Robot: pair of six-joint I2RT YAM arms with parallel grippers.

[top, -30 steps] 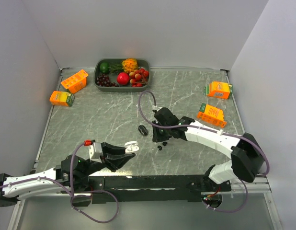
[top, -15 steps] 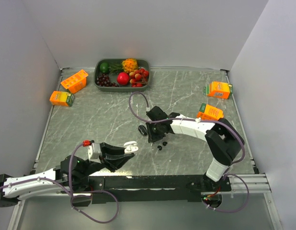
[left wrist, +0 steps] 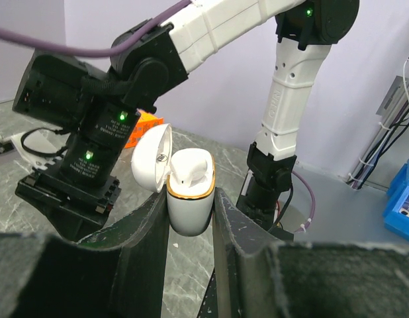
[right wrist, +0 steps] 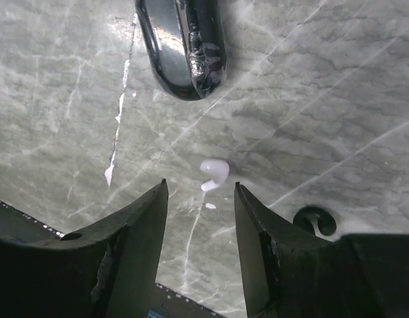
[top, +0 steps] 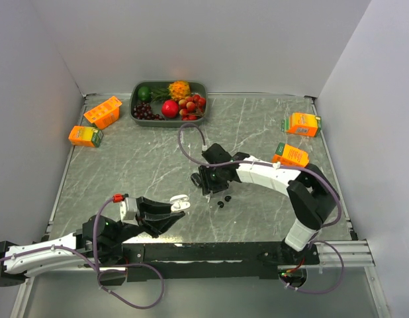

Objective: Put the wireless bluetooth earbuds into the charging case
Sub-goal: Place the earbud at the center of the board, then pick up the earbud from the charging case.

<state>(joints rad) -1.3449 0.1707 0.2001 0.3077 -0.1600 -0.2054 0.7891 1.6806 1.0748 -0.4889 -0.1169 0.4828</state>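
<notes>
1. White with a gold rim, the charging case [left wrist: 189, 193] stands upright, clamped between the fingers of the left end effector [left wrist: 189, 207]. Its lid [left wrist: 150, 158] is swung open. That arm holds it near where the other arm works.
2. Inside the open case, the left wrist view shows a pale rounded shape that may be one bud already seated. I cannot tell for sure, and the rest of the inside is hidden.
3. The right end effector [right wrist: 200, 189] hangs low over the marble surface [right wrist: 323, 99]. Its fingers are apart and nothing is between them.
4. The white earbud [right wrist: 214, 172] lies on the surface just ahead of that gap and in line with it. Neither finger touches it, so the pick-up is not yet made.
5. A black earbud [right wrist: 315, 220] lies just beside the right-hand finger. The top view shows a second one close by it. A glossy black oblong thing [right wrist: 183, 46], perhaps another case, lies beyond the white earbud.
6. My judgement is that the task is at an early stage: the case is open and presented, but no loose bud is in hand. The white earbud must be closed on, lifted, carried across to the case and seated. Being white like the case, it looks the likely match.
</notes>
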